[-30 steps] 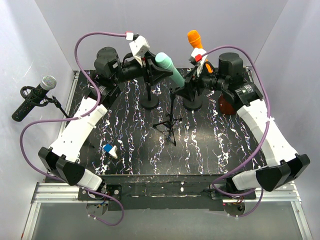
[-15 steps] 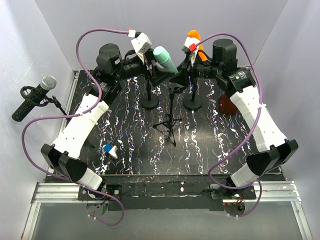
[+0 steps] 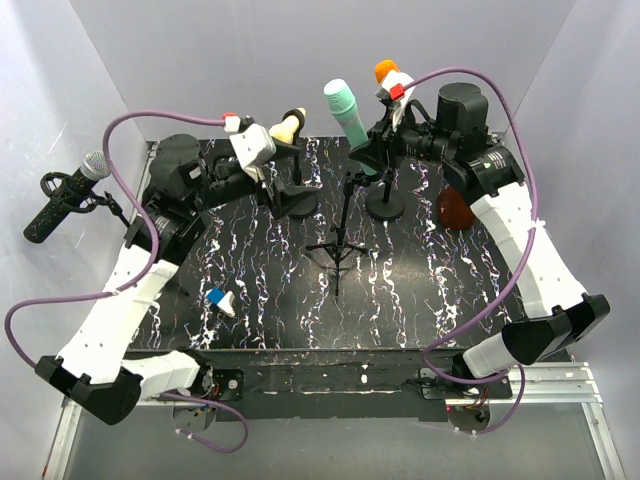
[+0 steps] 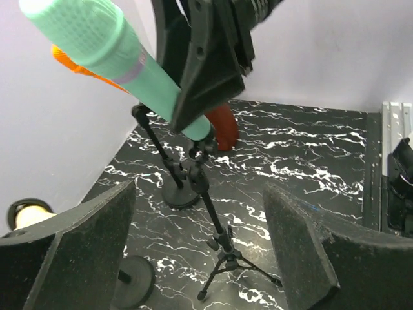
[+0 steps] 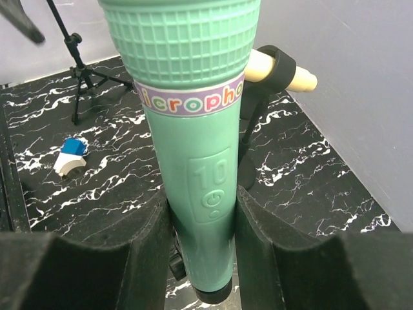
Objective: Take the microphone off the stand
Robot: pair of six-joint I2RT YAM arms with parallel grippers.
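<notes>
Your right jaws grip the teal mic (image 5: 197,161) low on its body, clamped on both sides, and hold it nearly upright over the back of the worktop (image 3: 400,290). Its butt sits right above the top of the tripod stand (image 3: 340,245), and you cannot tell whether the two touch. Your left jaws stand wide with nothing between them, off to the left near the cream mic (image 3: 288,127) clipped in its own stand, while an orange mic (image 3: 386,72) pokes up just behind your right jaws.
</notes>
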